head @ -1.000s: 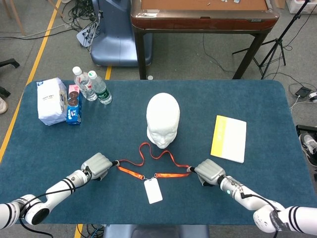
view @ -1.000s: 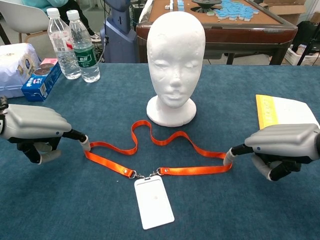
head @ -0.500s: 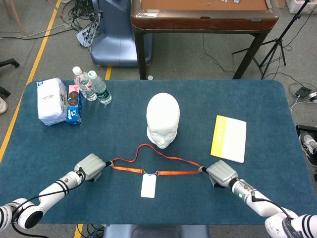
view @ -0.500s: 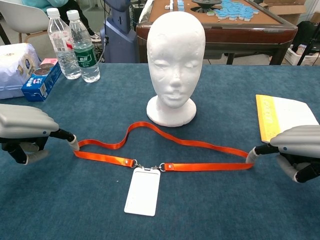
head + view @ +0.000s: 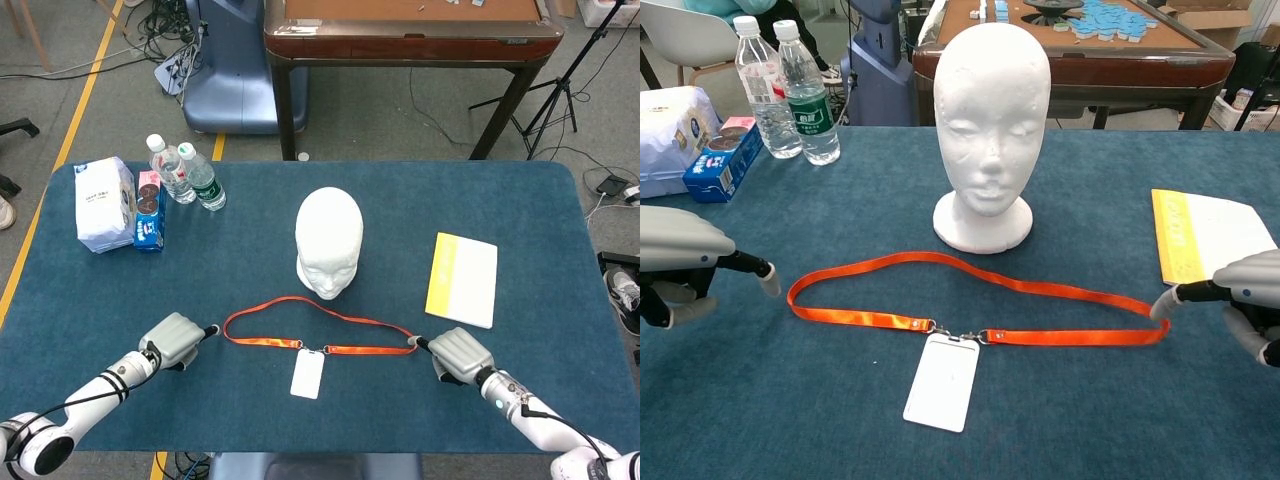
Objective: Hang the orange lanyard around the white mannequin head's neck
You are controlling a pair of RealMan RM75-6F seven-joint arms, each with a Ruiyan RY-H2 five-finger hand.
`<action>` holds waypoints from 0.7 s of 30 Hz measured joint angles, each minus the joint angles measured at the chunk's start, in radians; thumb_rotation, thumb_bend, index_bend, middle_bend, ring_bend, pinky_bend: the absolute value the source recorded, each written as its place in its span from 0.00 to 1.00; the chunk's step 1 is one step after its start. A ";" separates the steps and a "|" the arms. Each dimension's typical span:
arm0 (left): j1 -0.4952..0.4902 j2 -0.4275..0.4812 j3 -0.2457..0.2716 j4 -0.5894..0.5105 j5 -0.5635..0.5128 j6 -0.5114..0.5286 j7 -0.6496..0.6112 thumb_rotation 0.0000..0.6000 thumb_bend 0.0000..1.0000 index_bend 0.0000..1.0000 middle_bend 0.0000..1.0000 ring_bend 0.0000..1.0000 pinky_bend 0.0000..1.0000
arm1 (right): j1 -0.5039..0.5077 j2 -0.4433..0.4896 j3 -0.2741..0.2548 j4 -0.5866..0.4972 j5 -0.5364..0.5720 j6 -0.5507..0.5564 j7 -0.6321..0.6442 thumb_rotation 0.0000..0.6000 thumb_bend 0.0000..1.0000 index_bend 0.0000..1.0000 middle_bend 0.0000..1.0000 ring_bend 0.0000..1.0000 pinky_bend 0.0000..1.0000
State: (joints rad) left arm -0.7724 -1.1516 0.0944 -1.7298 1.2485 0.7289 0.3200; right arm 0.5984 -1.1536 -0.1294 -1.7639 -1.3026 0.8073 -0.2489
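Note:
The white mannequin head (image 5: pixel 328 240) (image 5: pixel 989 120) stands upright at the table's middle. In front of it the orange lanyard (image 5: pixel 320 325) (image 5: pixel 970 300) lies flat as a long, narrow loop, with its white badge (image 5: pixel 307 373) (image 5: pixel 941 382) on the near side. My left hand (image 5: pixel 175 340) (image 5: pixel 680 260) rests just left of the loop's left end. A small gap separates its fingertips (image 5: pixel 768 284) from the strap, and it holds nothing. My right hand (image 5: pixel 458 355) (image 5: pixel 1245 290) is at the loop's right end and pinches the strap at its fingertips (image 5: pixel 1160 303).
Two water bottles (image 5: pixel 190 172) (image 5: pixel 790 88), a blue snack box (image 5: pixel 148 215) and a white tissue pack (image 5: pixel 103 203) stand at the back left. A yellow-and-white booklet (image 5: pixel 462 278) (image 5: pixel 1205 232) lies on the right. A wooden table (image 5: pixel 410 30) stands beyond the far edge.
Both hands moved apart and drew the lanyard out from a wavy line into a flat loop. The left hand has let go of its end. The badge shifted slightly.

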 measured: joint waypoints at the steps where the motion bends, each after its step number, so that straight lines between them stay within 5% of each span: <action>1: 0.001 0.005 -0.002 -0.003 0.001 0.001 -0.007 1.00 0.56 0.16 0.98 0.97 0.91 | -0.004 0.000 0.002 -0.003 -0.012 0.009 0.008 1.00 0.46 0.09 1.00 1.00 1.00; 4: 0.002 0.014 -0.007 -0.008 0.003 0.002 -0.009 1.00 0.49 0.15 0.96 0.95 0.91 | -0.014 0.000 0.009 -0.009 -0.032 0.034 0.012 1.00 0.32 0.07 1.00 1.00 1.00; 10: 0.018 0.006 -0.020 -0.007 0.004 0.041 -0.012 1.00 0.42 0.14 0.90 0.90 0.91 | -0.039 0.005 0.032 -0.037 -0.053 0.107 0.015 1.00 0.26 0.07 0.97 0.99 1.00; 18: 0.053 -0.022 -0.064 0.003 -0.012 0.135 -0.022 1.00 0.36 0.15 0.77 0.76 0.88 | -0.079 0.075 0.075 -0.119 -0.059 0.207 0.033 1.00 0.26 0.07 0.75 0.71 0.86; 21: 0.061 -0.041 -0.081 0.006 -0.034 0.157 -0.017 0.89 0.33 0.17 0.73 0.74 0.87 | -0.093 0.105 0.091 -0.146 -0.059 0.237 0.047 1.00 0.26 0.09 0.72 0.64 0.85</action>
State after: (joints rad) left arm -0.7113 -1.1929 0.0133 -1.7237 1.2145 0.8854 0.3033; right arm 0.5059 -1.0483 -0.0385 -1.9101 -1.3620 1.0445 -0.2020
